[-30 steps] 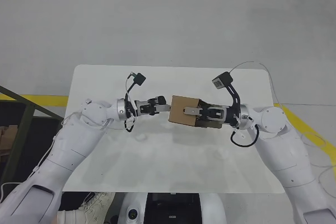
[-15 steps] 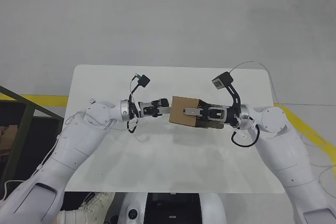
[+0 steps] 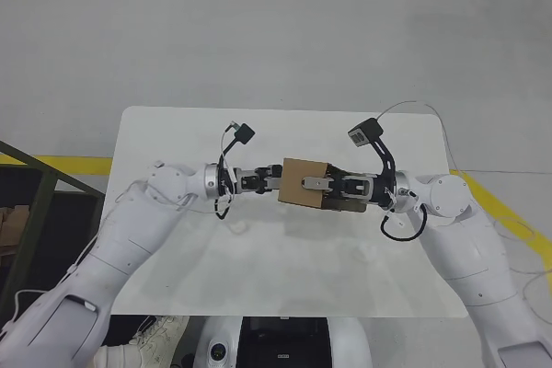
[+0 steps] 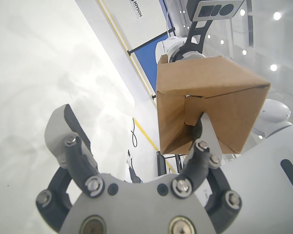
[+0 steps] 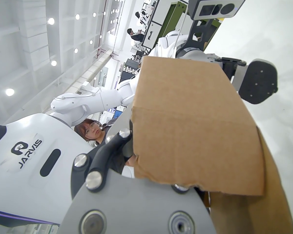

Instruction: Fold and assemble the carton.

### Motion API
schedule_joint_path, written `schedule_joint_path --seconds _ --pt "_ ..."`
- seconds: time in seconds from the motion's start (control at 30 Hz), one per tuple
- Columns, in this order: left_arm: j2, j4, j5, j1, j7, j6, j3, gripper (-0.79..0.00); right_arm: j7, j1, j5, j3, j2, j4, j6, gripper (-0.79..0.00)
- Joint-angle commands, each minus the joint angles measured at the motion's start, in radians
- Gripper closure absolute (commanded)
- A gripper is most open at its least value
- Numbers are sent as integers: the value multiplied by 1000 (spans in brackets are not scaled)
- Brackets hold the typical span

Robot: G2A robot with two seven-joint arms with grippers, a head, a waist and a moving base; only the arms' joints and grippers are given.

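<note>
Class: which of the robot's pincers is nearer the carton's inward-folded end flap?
Left. The left pincer is open, with one finger tucked in at the edge of that flap of the carton. The right pincer clamps the opposite end.

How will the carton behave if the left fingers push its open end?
Probably light: the right gripper holds the carton clear of the table by one wall. Its thin flaps would likely bend inward under a push. Hollow and open-ended, it may skew rather than stay square.

Matt cardboard carton [image 3: 302, 177], smooth white table [image 3: 285, 267]
</note>
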Motion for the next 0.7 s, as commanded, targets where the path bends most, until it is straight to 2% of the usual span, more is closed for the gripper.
schedule_joint_path --seconds 0.0,0.27,0.47,0.67 --pt "-3 2 0 -3 -1 -1 4 -785 1 0 2 0 0 0 0 0" --pt "-7 26 17 -8 18 -9 -7 -785 0 -1 0 2 1 1 2 0" --pt "9 38 69 20 72 -30 -74 -785 -3 3 -19 0 2 15 25 0" --pt "28 9 117 69 131 -79 -151 -785 -19 43 -60 -36 -5 82 107 0"
